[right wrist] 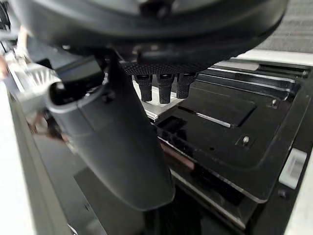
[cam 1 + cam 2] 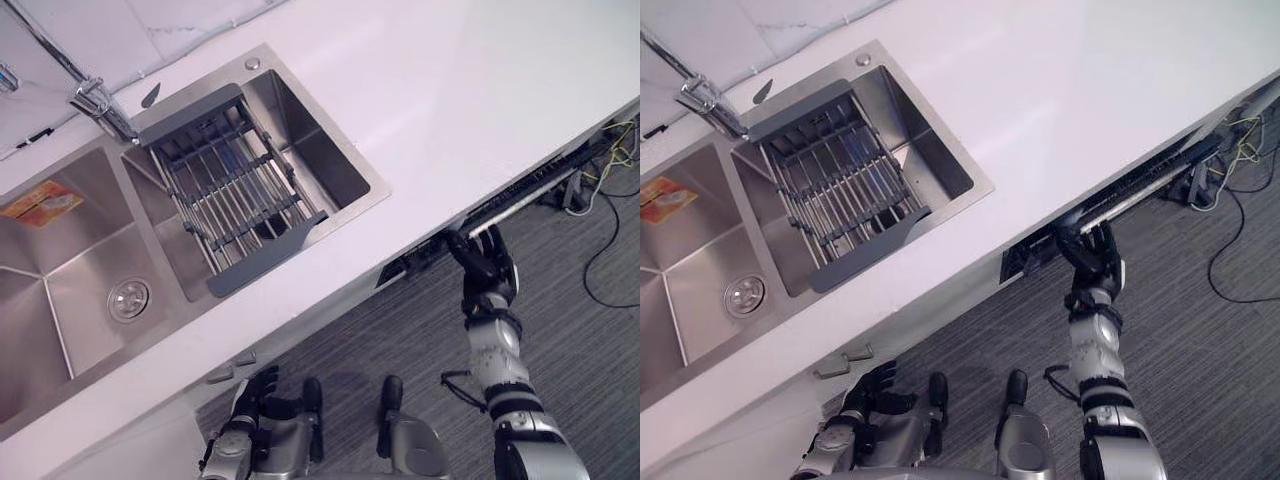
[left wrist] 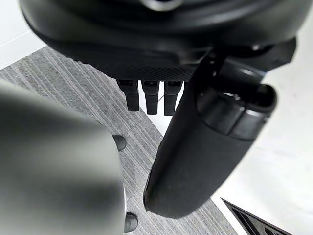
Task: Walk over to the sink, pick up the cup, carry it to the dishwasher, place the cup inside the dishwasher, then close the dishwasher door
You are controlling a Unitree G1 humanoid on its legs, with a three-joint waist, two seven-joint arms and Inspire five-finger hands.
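Right hand (image 2: pixel 487 268): fingers straight at your dark, slightly open dishwasher door (image 2: pixel 535 182), far right; wrist view adds its glossy black inner panel (image 1: pixel 220 122). Left hand (image 2: pixel 258 392): relaxed, near left.

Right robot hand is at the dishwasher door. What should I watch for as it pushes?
1. The right robot hand has its fingers at the top edge of the dishwasher door, just under the counter. They may get pinched when the gap shuts.
2. The left robot hand hangs close to the cabinet handles. A step may snag it.
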